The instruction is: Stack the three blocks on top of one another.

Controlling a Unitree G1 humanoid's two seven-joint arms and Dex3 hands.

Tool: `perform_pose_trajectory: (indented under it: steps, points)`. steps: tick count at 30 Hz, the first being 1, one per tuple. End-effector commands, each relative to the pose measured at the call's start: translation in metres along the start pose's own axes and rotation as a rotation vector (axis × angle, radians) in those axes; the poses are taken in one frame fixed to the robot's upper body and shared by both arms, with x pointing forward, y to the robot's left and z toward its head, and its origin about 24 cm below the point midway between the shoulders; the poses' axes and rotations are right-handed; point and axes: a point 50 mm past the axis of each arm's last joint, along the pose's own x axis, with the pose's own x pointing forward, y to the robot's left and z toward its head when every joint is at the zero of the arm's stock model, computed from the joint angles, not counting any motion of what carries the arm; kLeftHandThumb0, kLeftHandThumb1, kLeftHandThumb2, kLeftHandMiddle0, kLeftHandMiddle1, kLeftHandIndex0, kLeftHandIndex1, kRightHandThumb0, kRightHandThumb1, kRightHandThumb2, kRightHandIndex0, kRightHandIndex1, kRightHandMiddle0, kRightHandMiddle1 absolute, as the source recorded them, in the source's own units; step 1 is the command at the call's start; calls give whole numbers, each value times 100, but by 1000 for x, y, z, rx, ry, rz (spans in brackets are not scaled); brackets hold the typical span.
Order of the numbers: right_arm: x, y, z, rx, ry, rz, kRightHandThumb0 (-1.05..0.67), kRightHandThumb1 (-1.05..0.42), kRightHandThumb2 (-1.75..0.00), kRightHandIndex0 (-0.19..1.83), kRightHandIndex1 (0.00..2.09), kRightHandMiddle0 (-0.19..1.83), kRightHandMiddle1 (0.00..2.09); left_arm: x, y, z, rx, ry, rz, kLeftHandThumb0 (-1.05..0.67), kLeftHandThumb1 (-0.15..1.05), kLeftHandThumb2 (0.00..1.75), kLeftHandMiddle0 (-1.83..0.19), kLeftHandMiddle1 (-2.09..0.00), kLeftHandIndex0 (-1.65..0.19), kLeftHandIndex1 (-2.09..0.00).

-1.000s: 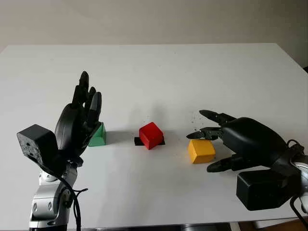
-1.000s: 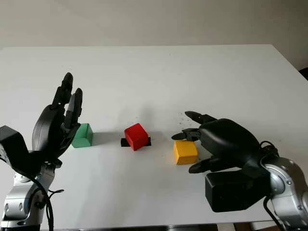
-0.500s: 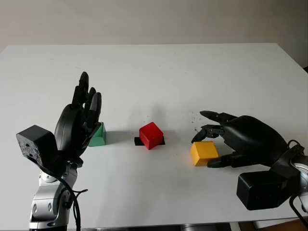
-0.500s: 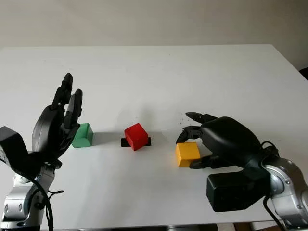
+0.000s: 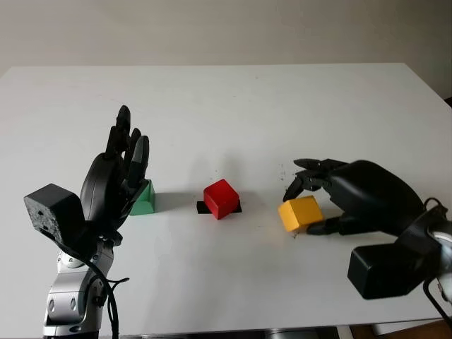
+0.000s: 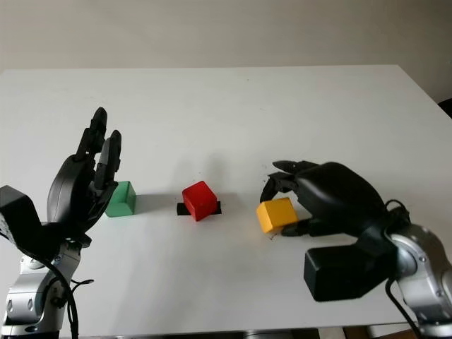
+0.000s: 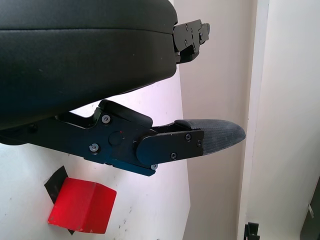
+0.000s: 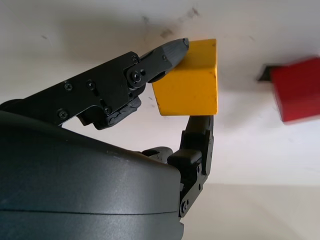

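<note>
The yellow block [image 5: 300, 213] is gripped in the right robot hand [image 5: 332, 201], tilted, at the surface [image 5: 226, 106]. The red block [image 5: 221, 198], on its black patch [image 5: 203, 207], lies to that hand's left. The left robot hand [image 5: 116, 173] is held open beside the green block [image 5: 144, 198].

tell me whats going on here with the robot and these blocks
The right hand has closed its fingers on the yellow block, which sits tilted in the grasp at the right of the white table. The red block sits in the middle on a small black marker, and the green block is at the left. The left hand is open, raised beside the green block. Nothing is stacked yet.
</note>
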Motion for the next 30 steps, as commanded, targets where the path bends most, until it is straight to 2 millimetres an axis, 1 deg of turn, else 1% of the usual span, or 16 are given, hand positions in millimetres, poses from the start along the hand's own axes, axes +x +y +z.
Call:
perform_pose_trajectory:
  steps: [1,6,9,13,16,21,24,30]
  points:
    - [8,-25,1,-2,-36,-33,-36,-88,-5,34,6,59,105,0,-1,3,5,-13,-8,-74,105,51,17,-5,18,-5]
    - [25,-50,6,72,-101,-3,-36,-88,-5,32,4,58,111,0,-3,2,5,-17,-6,-73,105,53,17,-6,18,-5]
    - [39,-66,12,94,-141,17,-38,-89,-6,30,4,56,114,0,-4,2,0,-18,-8,-73,105,53,17,-5,18,-5]
    - [57,-80,19,100,-215,16,-42,-89,-6,30,4,56,119,-1,-4,2,-2,-16,-5,-74,105,52,17,-5,18,-5]
    - [70,-85,23,99,-258,19,-42,-89,-5,30,4,54,126,-1,-5,1,-2,-16,0,-74,105,52,17,-5,18,-5]
    - [89,-89,37,46,-308,67,-44,-91,-6,29,4,50,130,-2,-4,1,0,-16,10,-73,105,53,17,-5,18,-5]
    - [100,-86,45,6,-343,105,-44,-92,-6,28,4,46,139,-2,-4,1,-5,-16,3,-74,105,53,18,-5,19,-4]
    - [115,-80,55,10,-342,170,-42,-92,-5,29,5,43,143,-2,-4,0,-8,-20,6,-74,105,53,19,-5,19,-4]
